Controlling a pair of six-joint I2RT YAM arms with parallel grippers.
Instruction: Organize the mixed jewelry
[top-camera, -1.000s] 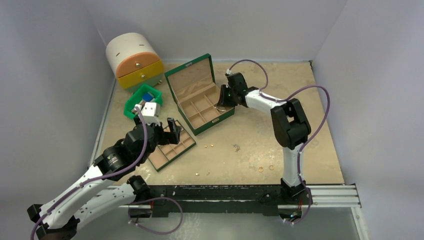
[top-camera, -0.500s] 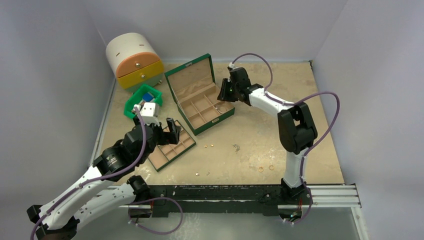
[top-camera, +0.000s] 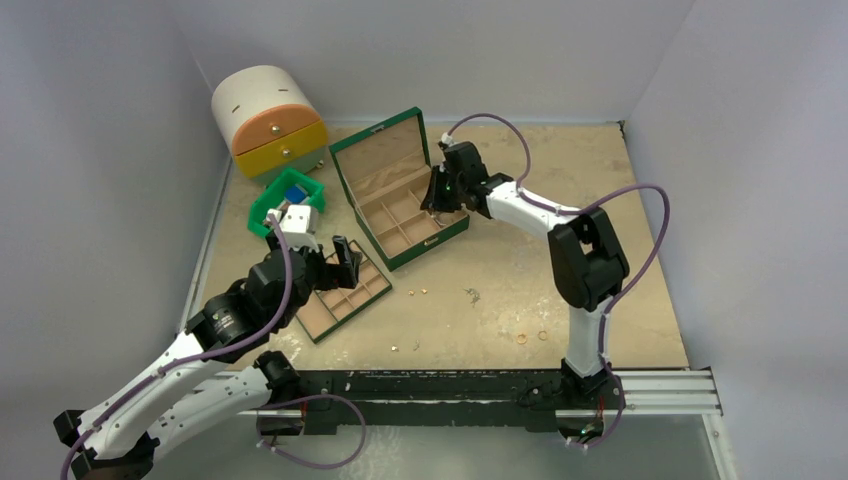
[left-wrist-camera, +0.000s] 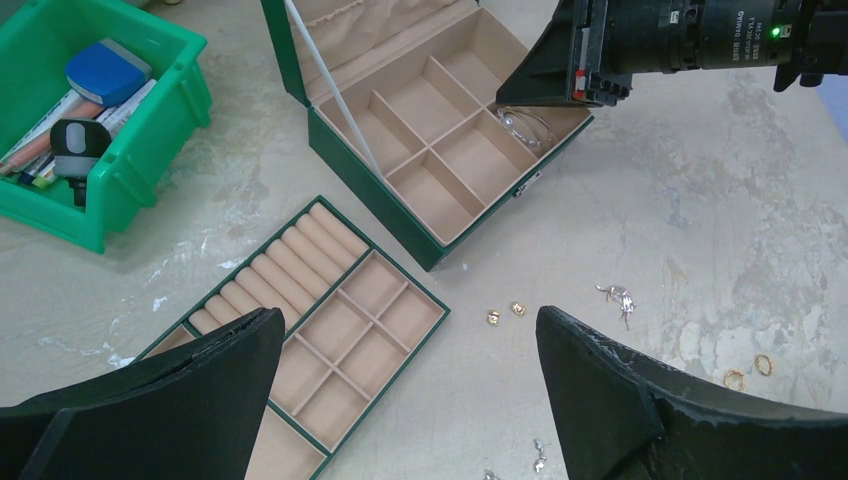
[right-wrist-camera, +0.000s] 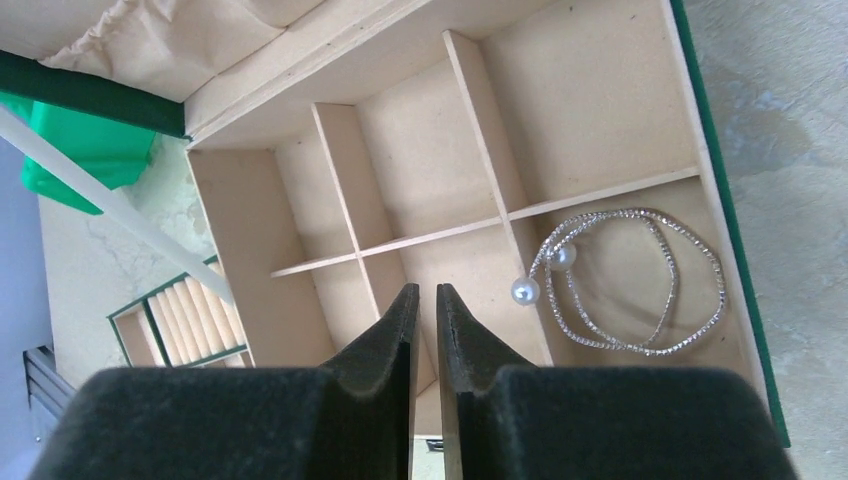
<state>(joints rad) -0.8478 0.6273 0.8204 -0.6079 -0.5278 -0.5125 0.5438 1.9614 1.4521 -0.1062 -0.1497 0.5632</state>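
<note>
The right claw (right-wrist-camera: 426, 292), pinched almost closed on nothing, hangs over the beige-lined green box (left-wrist-camera: 385, 215) where a glittering pearl-tipped bangle (right-wrist-camera: 563, 257) lies in a corner compartment, the left claw (left-wrist-camera: 408, 318) gapes wide, and tiny gold studs (left-wrist-camera: 505, 313) and rings (left-wrist-camera: 750, 370) dot the mottled desk (left-wrist-camera: 700, 180).

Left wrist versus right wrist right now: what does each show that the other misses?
Only the left wrist: the loose pieces on the table, two gold studs, a silver charm and two gold rings. Only the right wrist: the bracelet's two pearls, and how the right gripper stands, nearly shut and empty. Both: the green jewelry box, that bracelet in one compartment, and the ring tray.
</note>
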